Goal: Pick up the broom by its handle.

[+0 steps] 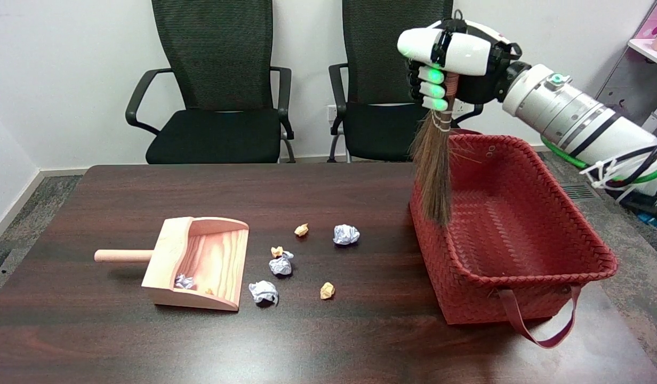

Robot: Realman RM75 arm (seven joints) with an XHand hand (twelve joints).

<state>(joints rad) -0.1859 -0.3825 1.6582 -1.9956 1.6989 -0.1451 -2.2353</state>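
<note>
Head view: right hand (450,66) grips broom (434,170) handle; bristles hang below, over basket (526,234) left rim.

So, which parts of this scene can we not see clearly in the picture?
- Broom handle, head view: wrapped inside the right hand, so its length and the fingers' hold on it are hidden.
- Bristle tips: they overlap the red basket's left wall; inside, outside or touching cannot be told.
- Basket's near inner floor: hidden by its front wall.
- Scrap inside the wooden dustpan: too small to identify.
- Right arm: cut off by the right edge.
</note>
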